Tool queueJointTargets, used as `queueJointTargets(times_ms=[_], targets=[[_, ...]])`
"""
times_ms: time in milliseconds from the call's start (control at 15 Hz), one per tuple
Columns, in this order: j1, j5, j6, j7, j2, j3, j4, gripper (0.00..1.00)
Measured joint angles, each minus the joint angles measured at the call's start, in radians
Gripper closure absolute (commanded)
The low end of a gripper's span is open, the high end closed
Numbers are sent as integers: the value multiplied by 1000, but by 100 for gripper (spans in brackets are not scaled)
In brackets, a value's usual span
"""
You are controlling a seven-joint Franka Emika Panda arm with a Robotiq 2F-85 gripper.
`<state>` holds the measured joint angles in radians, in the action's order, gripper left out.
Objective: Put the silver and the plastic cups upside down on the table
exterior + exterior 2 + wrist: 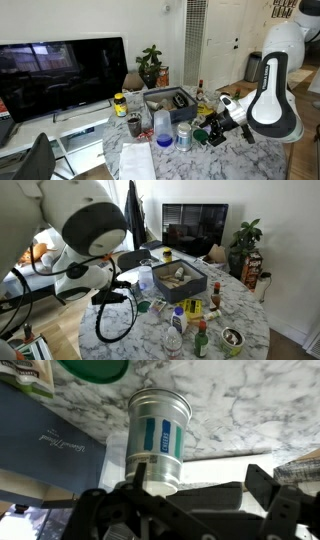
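In an exterior view, your gripper (pixel 213 131) sits low over the large round white marble-patterned table (pixel 250 160), just beside the short shiny silver metal cup (pixel 184 136). The taller translucent bluish-white plastic tumbler (pixel 161 124) stands on the far side of that cup from the gripper. A dark brownish cup (pixel 134 125) stands beyond the tumbler. A grey tray-like box (pixel 168 99) sits behind the three cups, and a white sheet (pixel 138 160) lies at the table's near edge. The jaws are too small here for you to judge.

In an exterior view from behind the robot, the white arm (pixel 85 225) fills the left side above the table (pixel 250 315). The grey box (pixel 180 278) is mid-table, and the plastic tumbler (pixel 146 278) stands just beside it. You can only partly see the silver metal cup here.

In the wrist view, the silver metal cup (pixel 158 430), with a blue and white label, fills the middle. Its wider ribbed end points toward the top of the picture. Your dark fingers (pixel 270 495) are spread wide on either side of it and clamp nothing. A green round rim (pixel 95 368) shows at the top edge.
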<state>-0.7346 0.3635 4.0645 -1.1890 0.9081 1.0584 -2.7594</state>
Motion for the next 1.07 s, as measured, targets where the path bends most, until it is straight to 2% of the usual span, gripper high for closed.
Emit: queueJointTargets(times_ms=[400, 667, 867, 1067], targets=[[15, 435, -309, 3, -292, 155, 42, 0], [7, 717, -582, -1, -487, 290, 114, 0], [-10, 819, -746, -3, -639, 353, 161, 0], [-10, 822, -804, 8, -775, 353, 160, 0]])
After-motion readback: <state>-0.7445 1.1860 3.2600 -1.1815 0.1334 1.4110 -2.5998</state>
